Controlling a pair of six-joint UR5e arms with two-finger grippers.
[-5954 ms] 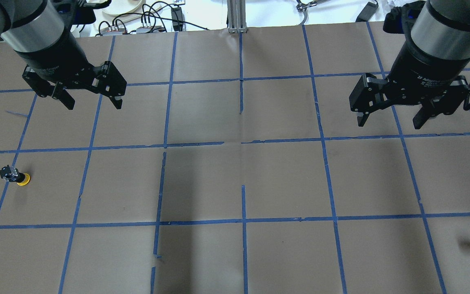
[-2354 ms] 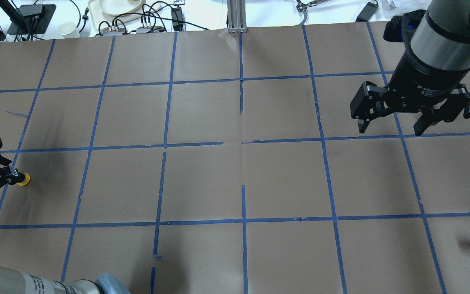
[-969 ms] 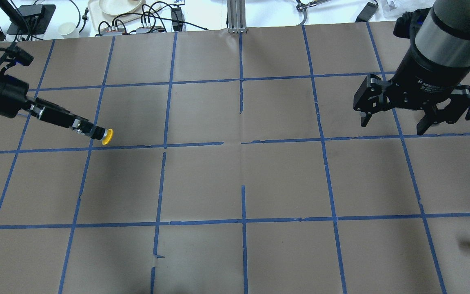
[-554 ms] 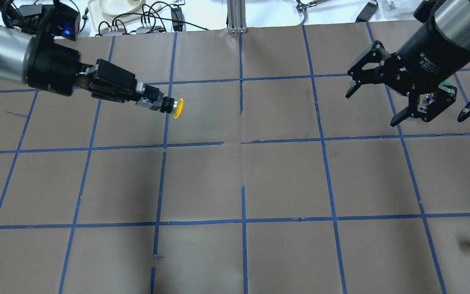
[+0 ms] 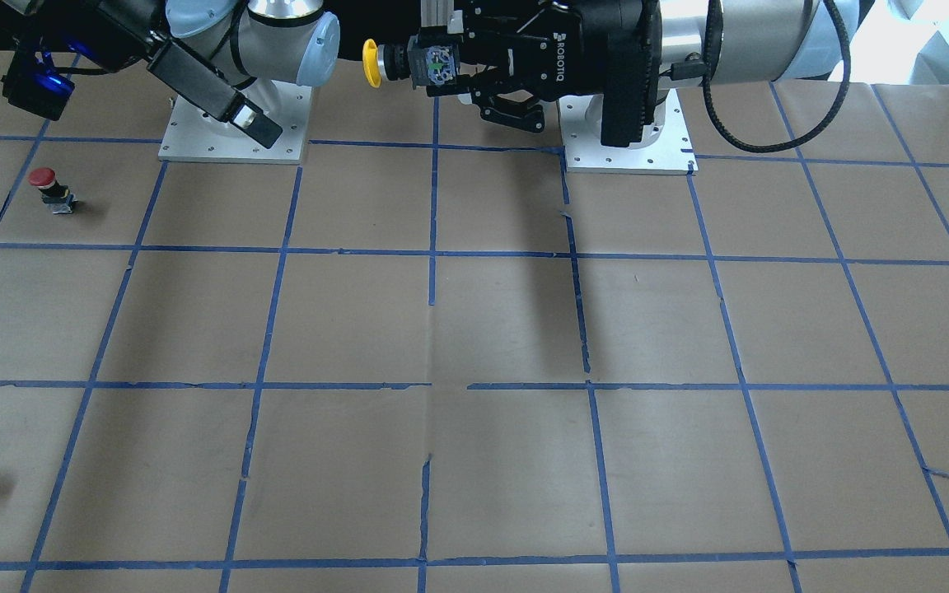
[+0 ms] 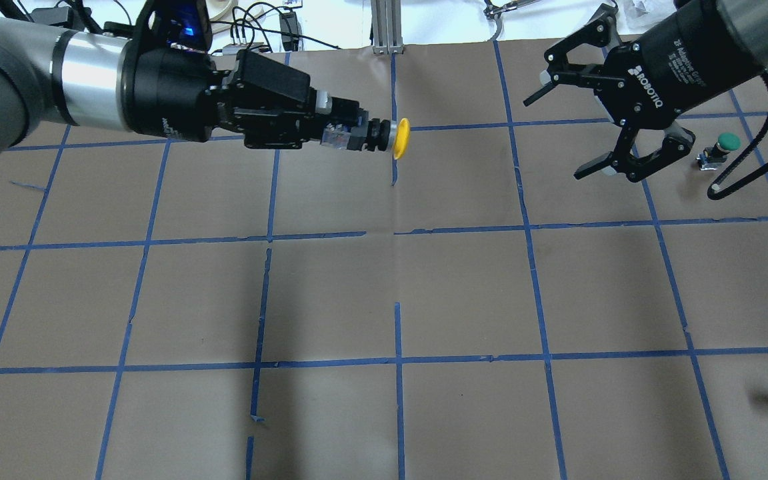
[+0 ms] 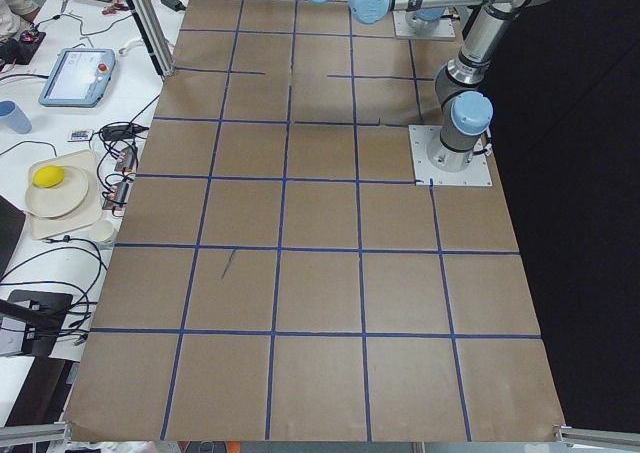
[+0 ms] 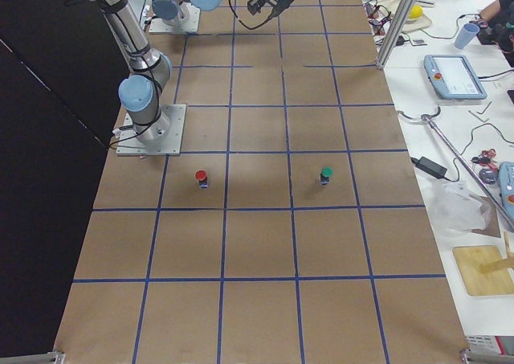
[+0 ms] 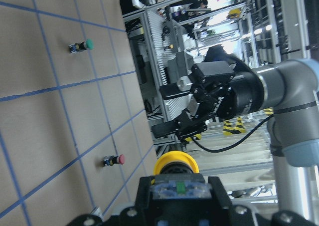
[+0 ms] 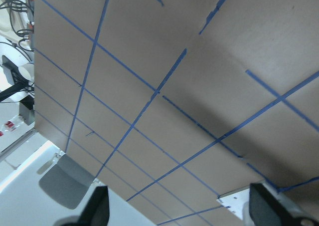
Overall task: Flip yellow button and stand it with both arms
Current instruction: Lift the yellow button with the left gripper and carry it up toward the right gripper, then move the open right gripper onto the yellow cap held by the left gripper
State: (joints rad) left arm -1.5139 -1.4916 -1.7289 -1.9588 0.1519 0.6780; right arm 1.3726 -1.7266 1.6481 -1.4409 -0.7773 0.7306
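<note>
1. Step in hand, as I read it: the mid-air hand-over. The left gripper (image 6: 347, 137) is clamped on the block body of the yellow button (image 6: 401, 138). It holds the button level above the table (image 6: 331, 293), upper centre of the overhead view, cap pointing toward the frame's right.
2. The right gripper (image 6: 552, 139), upper right of that view, has its jaws spread wide with nothing between them. It faces the cap but is well apart from it.
3. Next move, my judgement: the right gripper must close that gap and take the cap end squarely before the left lets go — only then can the button be turned and stood.
4. Hard to make out:
   - The button's body is mostly covered by the left gripper.
   - The front-facing view crops the right gripper at its upper left.
   - Of the side views, only the right one shows a gripper, the right, tiny at the top edge.
   - The right wrist view shows little but table — no button.
</note>
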